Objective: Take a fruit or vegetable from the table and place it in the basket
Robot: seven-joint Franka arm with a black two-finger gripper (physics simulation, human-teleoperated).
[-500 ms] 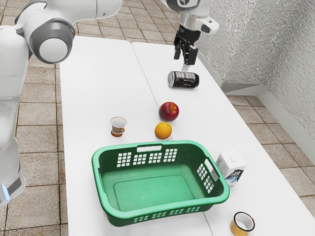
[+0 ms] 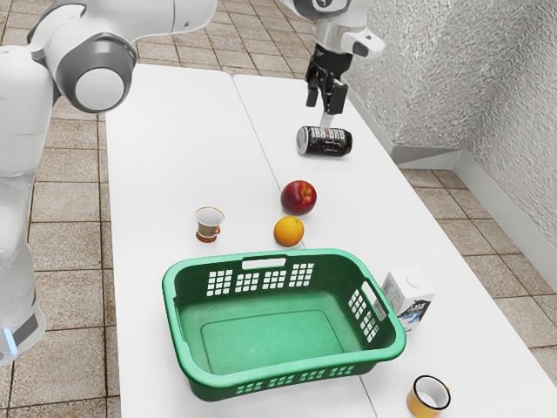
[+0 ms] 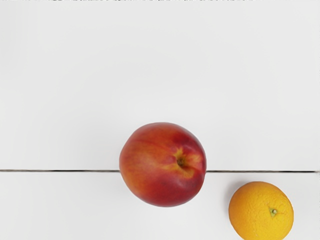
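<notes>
**Line it up, then straight down!**

White table [image 2: 174, 139], green basket [image 2: 270, 340] waiting at the exterior view's lower middle! Toward the upper right, the gripper [image 2: 323, 106] hangs empty, its fingers spread. Just above centre, on the table, sits the red fruit [image 2: 298, 198], the likely pick. Get squarely over it, sink level, squeeze its widest part gently, and don't nudge the orange [image 2: 289, 232] close beside it!
</notes>
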